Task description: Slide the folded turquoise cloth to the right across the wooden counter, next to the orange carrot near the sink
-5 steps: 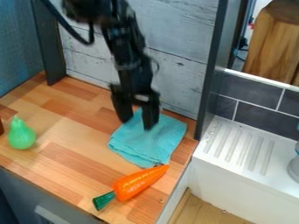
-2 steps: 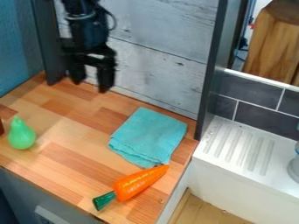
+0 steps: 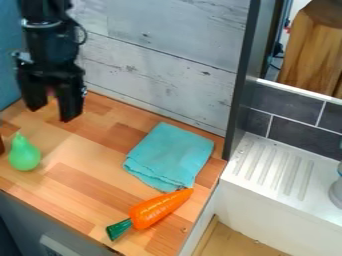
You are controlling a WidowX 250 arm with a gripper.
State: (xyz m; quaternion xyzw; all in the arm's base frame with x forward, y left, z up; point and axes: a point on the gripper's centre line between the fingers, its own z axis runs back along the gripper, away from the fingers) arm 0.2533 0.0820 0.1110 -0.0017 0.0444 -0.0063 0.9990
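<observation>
Camera view: the black gripper hangs over the far left part of the wooden kitchen bench, its two fingers apart with nothing between them. Nearest to it is the green toy pear, upright near the left end of the bench, well in from the back edge. The pear looks like hard, smooth plastic: probably light, stiff and a little slippery, with slight risk of breaking. The rounded belly should give the surest hold, since the tapering neck could let fingers slide off.

Towards the back right corner lies a folded teal cloth, likely soft and limp, best pinched at a fold. A glossy orange toy carrot lies aslant near the front right corner, its narrow tip at the cloth's near corner and its green top by the front edge. Beyond the right edge is a white ridged drainboard. No writing can be read on the pear, cloth or carrot.
</observation>
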